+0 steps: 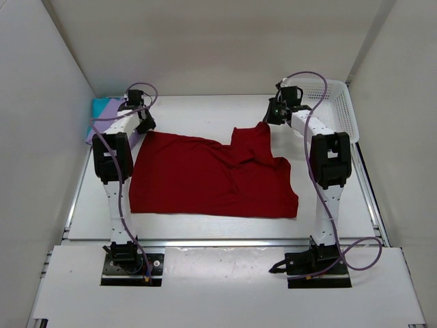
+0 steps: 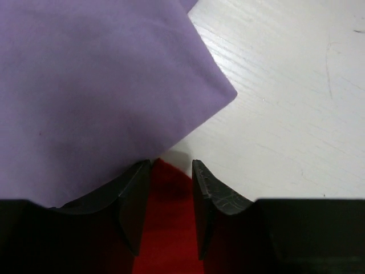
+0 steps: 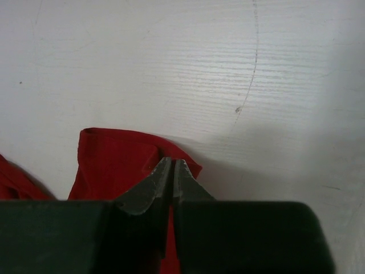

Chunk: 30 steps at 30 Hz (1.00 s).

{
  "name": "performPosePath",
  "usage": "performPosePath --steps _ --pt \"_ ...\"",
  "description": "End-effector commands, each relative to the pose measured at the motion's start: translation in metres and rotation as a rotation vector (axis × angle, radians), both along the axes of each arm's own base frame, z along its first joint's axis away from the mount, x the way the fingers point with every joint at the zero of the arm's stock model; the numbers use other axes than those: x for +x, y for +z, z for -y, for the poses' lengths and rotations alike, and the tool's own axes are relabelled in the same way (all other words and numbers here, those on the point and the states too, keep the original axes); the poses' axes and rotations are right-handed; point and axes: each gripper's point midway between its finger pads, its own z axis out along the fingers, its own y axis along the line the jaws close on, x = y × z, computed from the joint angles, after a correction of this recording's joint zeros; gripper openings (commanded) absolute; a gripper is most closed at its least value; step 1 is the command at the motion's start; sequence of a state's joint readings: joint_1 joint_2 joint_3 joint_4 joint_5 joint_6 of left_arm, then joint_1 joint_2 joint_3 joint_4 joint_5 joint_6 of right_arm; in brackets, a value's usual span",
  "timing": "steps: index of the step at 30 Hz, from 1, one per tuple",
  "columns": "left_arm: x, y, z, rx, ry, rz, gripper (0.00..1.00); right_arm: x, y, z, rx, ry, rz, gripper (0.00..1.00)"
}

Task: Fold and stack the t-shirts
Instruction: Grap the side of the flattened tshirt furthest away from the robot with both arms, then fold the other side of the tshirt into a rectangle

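R tool nips tee (reached fwd).

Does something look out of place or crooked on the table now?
The red shirt lies crooked and wrinkled: its far right corner is bunched up, pinched in the right gripper, while the left gripper stands open over its far left corner. Nothing looks damaged.

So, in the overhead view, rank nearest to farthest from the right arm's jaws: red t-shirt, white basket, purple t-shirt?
1. Red cloth t-shirt, centre, gripped.
2. White plastic lattice basket, far right corner.
3. Lavender cloth t-shirt, far left.
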<state>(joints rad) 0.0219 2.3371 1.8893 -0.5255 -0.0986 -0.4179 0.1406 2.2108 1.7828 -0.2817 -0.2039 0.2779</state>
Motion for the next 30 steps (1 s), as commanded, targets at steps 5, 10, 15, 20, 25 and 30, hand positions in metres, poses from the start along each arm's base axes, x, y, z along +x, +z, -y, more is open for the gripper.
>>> performPosePath --steps 5,10,15,20,25,30 --pt "0.006 0.004 0.0 0.032 -0.013 -0.042 0.38 0.004 0.038 0.012 0.041 -0.018 0.085 0.0" --pt "0.003 0.002 0.0 0.034 -0.01 -0.045 0.2 0.005 0.05 0.023 0.061 -0.029 0.106 0.0" --pt "-0.001 0.007 -0.002 0.025 0.009 -0.028 0.12 0.005 0.052 0.028 0.082 -0.033 0.112 0.0" --pt "-0.01 0.009 0.005 -0.016 0.011 -0.015 0.0 0.004 0.053 0.028 0.088 -0.03 0.111 0.0" --pt "-0.012 0.035 0.012 -0.069 0.021 0.056 0.0 0.0 0.064 0.024 0.077 -0.023 0.128 0.0" --pt "-0.016 0.08 0.02 -0.133 0.016 0.176 0.0 -0.025 0.051 0.016 0.093 -0.01 0.056 0.0"
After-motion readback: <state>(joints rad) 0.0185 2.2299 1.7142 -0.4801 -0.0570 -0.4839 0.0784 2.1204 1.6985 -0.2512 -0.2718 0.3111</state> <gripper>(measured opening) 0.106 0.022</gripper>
